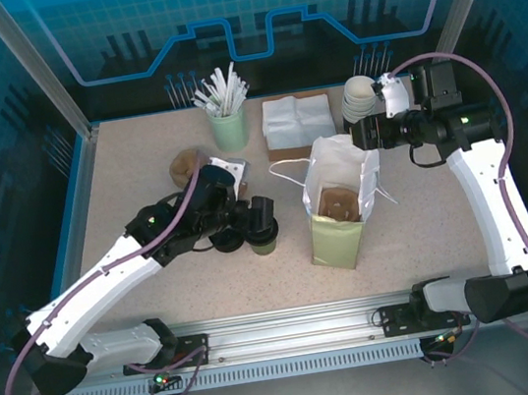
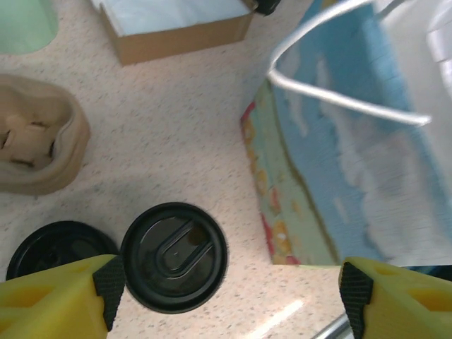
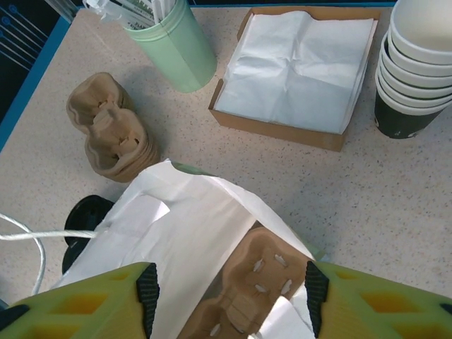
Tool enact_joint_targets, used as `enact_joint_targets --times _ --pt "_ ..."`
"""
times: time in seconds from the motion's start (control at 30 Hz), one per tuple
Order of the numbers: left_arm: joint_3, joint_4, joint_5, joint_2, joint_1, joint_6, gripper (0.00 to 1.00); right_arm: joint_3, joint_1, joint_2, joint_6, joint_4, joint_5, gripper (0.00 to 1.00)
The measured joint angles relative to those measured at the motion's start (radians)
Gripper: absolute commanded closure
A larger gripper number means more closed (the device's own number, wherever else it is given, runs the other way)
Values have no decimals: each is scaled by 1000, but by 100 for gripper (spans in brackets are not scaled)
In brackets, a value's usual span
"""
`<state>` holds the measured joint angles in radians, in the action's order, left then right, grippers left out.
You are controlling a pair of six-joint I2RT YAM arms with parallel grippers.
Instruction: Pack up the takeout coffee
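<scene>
The takeout coffee (image 1: 263, 229) stands left of the bag, an olive-sided cup under a round black lid (image 2: 174, 256). My left gripper (image 1: 248, 224) hangs over it, open. In the left wrist view the lid lies just inside the left yellow finger (image 2: 67, 296), apart from the right one; the left gripper (image 2: 226, 293) grips nothing. A white paper bag (image 1: 338, 196) stands open mid-table with a brown cardboard cup carrier (image 3: 272, 282) inside. My right gripper (image 3: 229, 304) is open above the bag's mouth (image 1: 362, 133), with nothing held between its fingers.
A loose black lid (image 2: 60, 251) lies beside the cup. A stack of brown carriers (image 3: 113, 138) sits at the left. A pale green tumbler of white sticks (image 3: 176, 46), a napkin box (image 3: 296, 63) and nested white cups (image 3: 417, 63) line the back. The bag's handle (image 2: 339, 99) loops out near the left gripper.
</scene>
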<state>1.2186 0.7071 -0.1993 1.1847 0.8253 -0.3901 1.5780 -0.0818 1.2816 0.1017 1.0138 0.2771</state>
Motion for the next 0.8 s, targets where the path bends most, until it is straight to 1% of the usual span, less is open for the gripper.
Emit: enact_joint_targets --times 0.17,0.3,0.5,0.57,0.8 --pt "-74 8 -59 5 0 -22 13 6 18 1 -30 10 -1 39" --pt "-117 3 -75 23 0 -50 8 6 29 1 -36 19 -7 38" --pt "-130 2 -77 98 5 -85 9 6 41 1 -35 23 -7 36" --pt "-130 0 -84 126 16 -99 11 6 44 1 -35 24 -6 35" --pt "-122 6 -130 222 65 -159 12 6 58 -3 -35 25 24 35"
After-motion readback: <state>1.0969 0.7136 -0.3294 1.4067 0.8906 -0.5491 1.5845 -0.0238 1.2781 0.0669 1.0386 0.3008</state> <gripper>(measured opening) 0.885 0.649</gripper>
